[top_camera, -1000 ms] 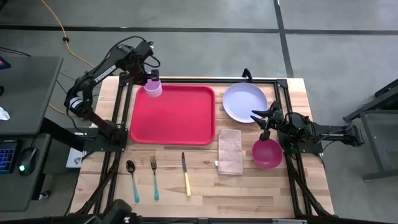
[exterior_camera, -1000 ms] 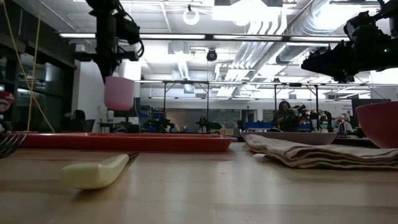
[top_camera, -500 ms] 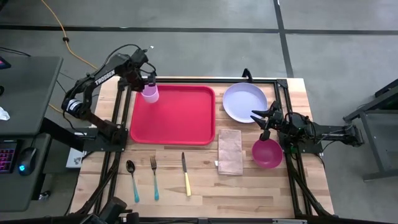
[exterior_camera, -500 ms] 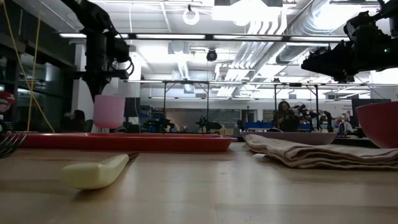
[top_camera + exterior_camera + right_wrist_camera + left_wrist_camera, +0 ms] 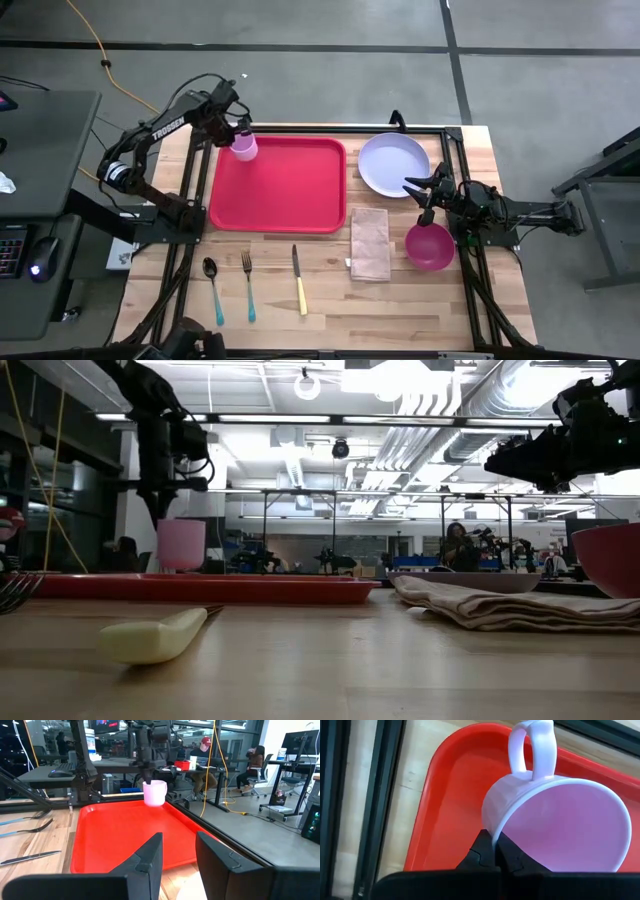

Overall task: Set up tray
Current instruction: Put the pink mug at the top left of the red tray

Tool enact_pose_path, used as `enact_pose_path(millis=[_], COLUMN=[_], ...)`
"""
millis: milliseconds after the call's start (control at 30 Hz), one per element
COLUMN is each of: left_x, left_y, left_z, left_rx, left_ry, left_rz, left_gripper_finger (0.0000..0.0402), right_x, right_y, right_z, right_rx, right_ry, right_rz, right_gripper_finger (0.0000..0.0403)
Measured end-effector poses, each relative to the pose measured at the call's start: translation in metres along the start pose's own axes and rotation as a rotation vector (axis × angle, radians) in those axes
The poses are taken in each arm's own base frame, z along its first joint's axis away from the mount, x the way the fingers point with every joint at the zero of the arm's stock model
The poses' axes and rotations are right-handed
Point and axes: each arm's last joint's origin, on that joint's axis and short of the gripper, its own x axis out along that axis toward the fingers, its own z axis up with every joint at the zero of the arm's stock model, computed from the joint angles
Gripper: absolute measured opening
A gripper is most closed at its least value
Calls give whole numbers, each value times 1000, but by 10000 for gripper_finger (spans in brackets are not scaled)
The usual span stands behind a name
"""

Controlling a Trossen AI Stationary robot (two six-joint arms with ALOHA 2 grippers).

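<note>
A pale pink cup (image 5: 244,147) with a handle (image 5: 532,745) is at the far left corner of the red tray (image 5: 280,190). My left gripper (image 5: 236,130) is shut on the cup's rim from above. The cup also shows in the low view (image 5: 181,545) and the right wrist view (image 5: 154,793). Its base is still in the air, a little above the tray's floor. My right gripper (image 5: 415,187) is open and empty, in the air between the lavender plate and the magenta bowl. My left gripper pinches the cup's wall at the rim (image 5: 494,831), about a quarter turn from the handle, one finger outside and one inside. The fingers come from above, pointing down. The cup hangs upright below them (image 5: 181,545), mouth up, over the tray's far left corner.
A lavender plate (image 5: 394,164) lies right of the tray. A magenta bowl (image 5: 430,247) and a folded beige napkin (image 5: 369,243) lie nearer. A spoon (image 5: 212,290), fork (image 5: 248,285) and knife (image 5: 299,280) lie along the near edge. Most of the tray's floor (image 5: 120,830) is bare.
My left gripper has gone down with the cup toward the tray's far left corner, fast at first, then slowly. The cup has stayed upright in the hold.
</note>
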Motion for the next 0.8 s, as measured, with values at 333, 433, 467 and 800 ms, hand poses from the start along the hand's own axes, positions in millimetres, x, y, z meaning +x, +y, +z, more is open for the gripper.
enact_pose_path(millis=[333, 433, 467, 800], left_x=[1, 1, 1, 0], left_y=[0, 2, 2, 9], left_z=[2, 1, 1, -4], left_rx=[-113, -127, -128, -171], left_ry=[-57, -48, -48, -33], left_rz=[19, 45, 45, 146], left_gripper_finger=[12, 12, 12, 12], right_x=[0, 0, 0, 0], right_y=[0, 0, 0, 0], right_z=[0, 0, 0, 0], right_rx=[0, 0, 0, -1], right_ry=[0, 0, 0, 0], right_rz=[0, 0, 0, 0], right_gripper_finger=[94, 94, 94, 94])
